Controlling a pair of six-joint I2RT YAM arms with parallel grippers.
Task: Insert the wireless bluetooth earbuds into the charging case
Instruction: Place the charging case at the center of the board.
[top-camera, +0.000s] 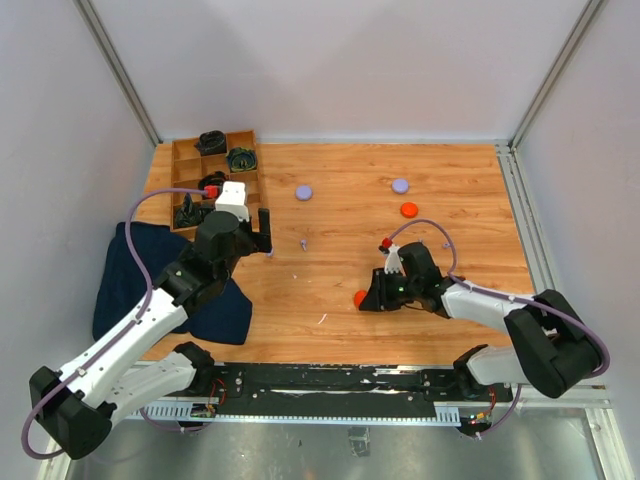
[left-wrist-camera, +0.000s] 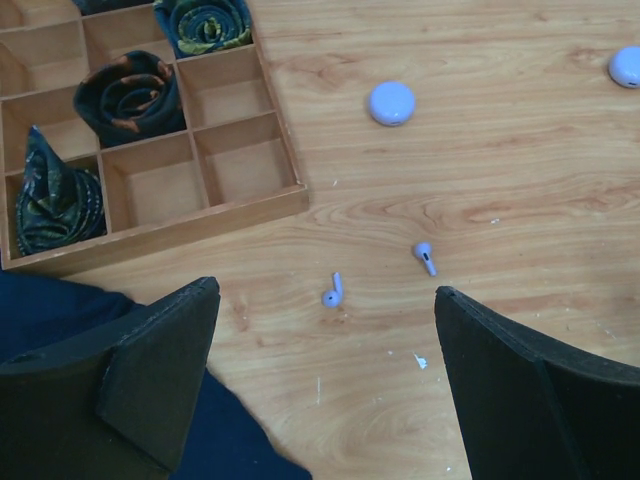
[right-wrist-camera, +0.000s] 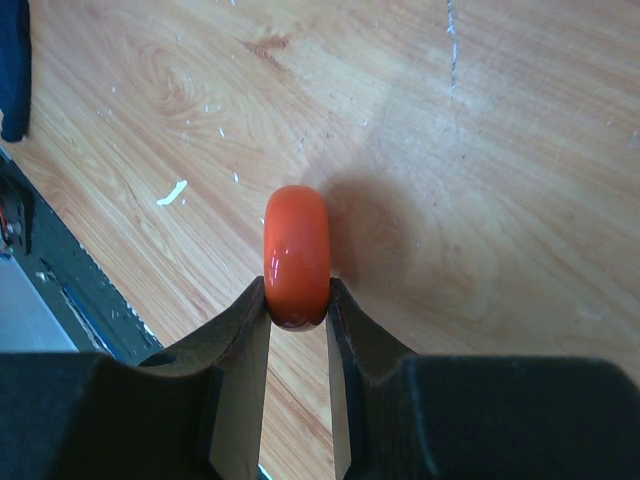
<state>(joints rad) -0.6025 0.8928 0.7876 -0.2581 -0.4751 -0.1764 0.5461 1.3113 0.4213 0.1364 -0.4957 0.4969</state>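
Note:
Two lavender earbuds lie on the wooden table in the left wrist view, one (left-wrist-camera: 332, 292) between my finger lines and one (left-wrist-camera: 425, 257) to its right; both show in the top view (top-camera: 303, 243). My left gripper (left-wrist-camera: 325, 300) (top-camera: 262, 238) is open and empty, hovering just short of them. My right gripper (right-wrist-camera: 298, 300) (top-camera: 364, 298) is shut on an orange-red round case (right-wrist-camera: 296, 255), held on edge, closed, low over the table near the front. No orange-red earbuds show.
Two lavender discs (top-camera: 303, 192) (top-camera: 400, 185) and an orange-red disc (top-camera: 408, 209) lie further back. A wooden compartment tray (left-wrist-camera: 250, 205) with black coiled bundles (left-wrist-camera: 128, 97) stands at the back left. A dark blue cloth (top-camera: 120, 280) lies under the left arm.

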